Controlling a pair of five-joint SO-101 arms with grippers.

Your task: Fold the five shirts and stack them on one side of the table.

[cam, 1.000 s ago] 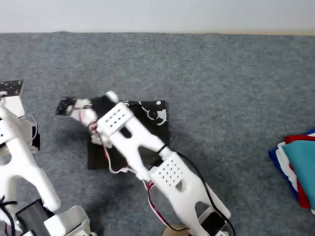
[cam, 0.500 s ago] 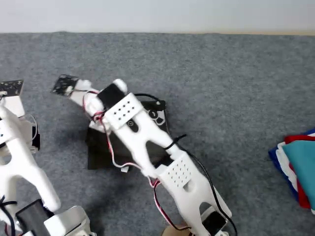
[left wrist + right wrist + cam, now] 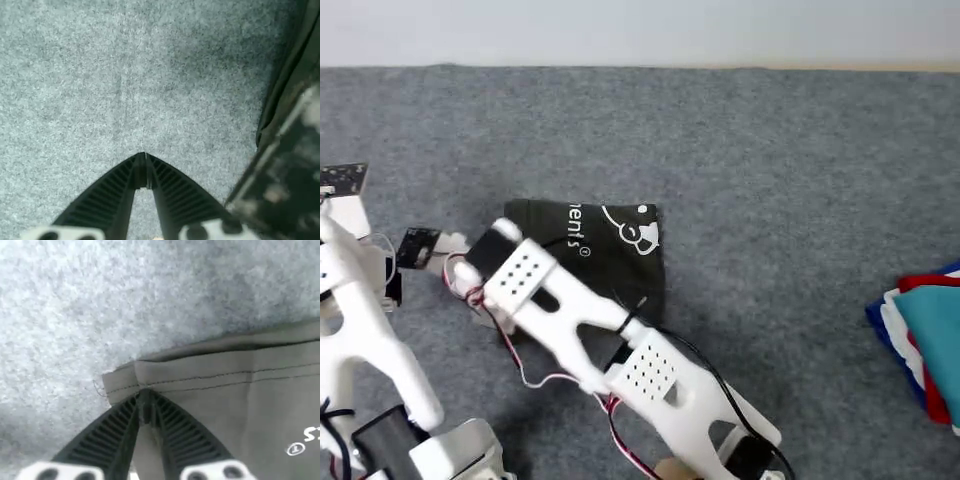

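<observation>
A folded black shirt (image 3: 605,250) with white print lies left of centre on the grey carpet (image 3: 770,180). My right arm (image 3: 550,305) reaches across its near left part. In the right wrist view my right gripper (image 3: 145,401) is shut, its tips resting at the hemmed corner of the black shirt (image 3: 225,400); I cannot tell whether cloth is pinched. My left arm (image 3: 360,320) stands at the far left. My left gripper (image 3: 145,159) is shut over bare carpet, with the black shirt's edge (image 3: 287,70) off to one side.
A stack of folded shirts (image 3: 930,340) in blue, white, red and teal sits at the table's right edge. Open carpet stretches between it and the black shirt. The right arm's wrist board (image 3: 280,190) hangs close to my left gripper.
My right arm swung from the shirt's far left corner out past it, then back toward the near left edge. More of the shirt's print now shows. The left arm has not moved.
</observation>
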